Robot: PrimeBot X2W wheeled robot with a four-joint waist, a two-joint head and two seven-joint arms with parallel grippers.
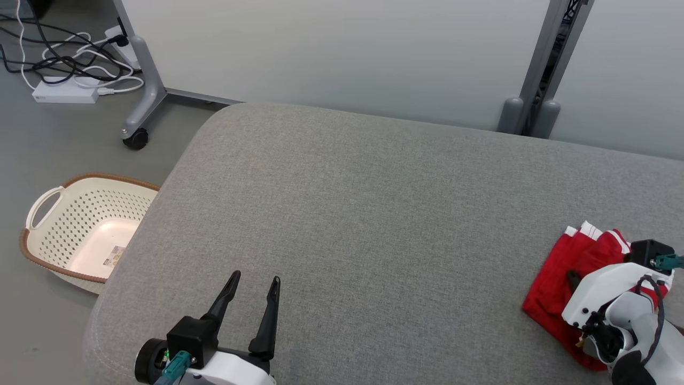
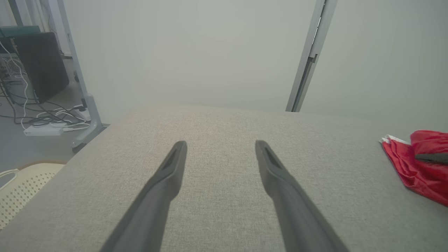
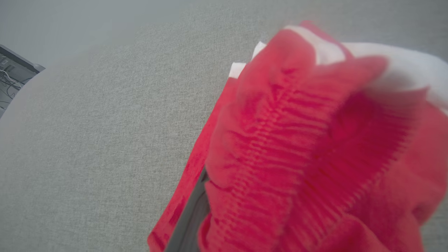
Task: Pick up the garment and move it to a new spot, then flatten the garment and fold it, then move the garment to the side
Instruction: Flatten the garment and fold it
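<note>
The right jaws are almost closed and pinch a bunched fold of the red garment [image 1: 553, 289]; its ribbed waistband piles over them. The left jaws are spread wide and hold nothing, near the front left corner of the grey padded platform [image 1: 374, 214]. The garment lies at the right front corner, well apart from the left jaws and to their right. Its long axis runs roughly front to back, white trim at the far end. The right arm is clearly nearer, so I judge it should carry the move.
</note>
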